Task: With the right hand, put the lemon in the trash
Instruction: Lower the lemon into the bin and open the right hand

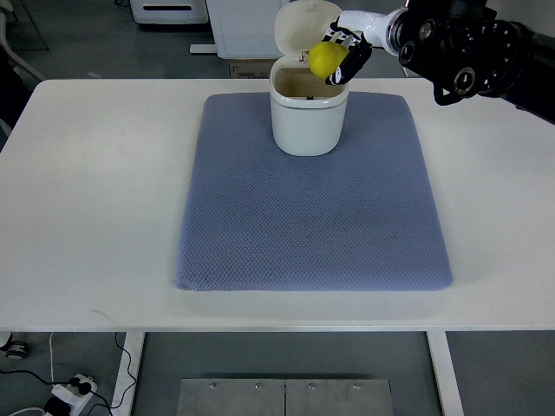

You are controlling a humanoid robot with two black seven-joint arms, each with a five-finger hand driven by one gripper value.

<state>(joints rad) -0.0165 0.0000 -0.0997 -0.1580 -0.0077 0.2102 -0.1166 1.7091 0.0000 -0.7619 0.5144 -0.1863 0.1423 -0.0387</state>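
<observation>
Trash bin (308, 117), lid up, at mat's (312, 199) far edge; mat front clear. R hand (342, 54) grips lemon (327, 59) over bin's far-right rim.

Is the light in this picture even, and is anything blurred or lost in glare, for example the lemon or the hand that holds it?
Top view: the light is soft and even, with only faint shadows beside the trash bin on the blue mat; the white table is bright but not washed out; the lemon is sharp, though the dark fingers of the right hand lose some detail.
</observation>
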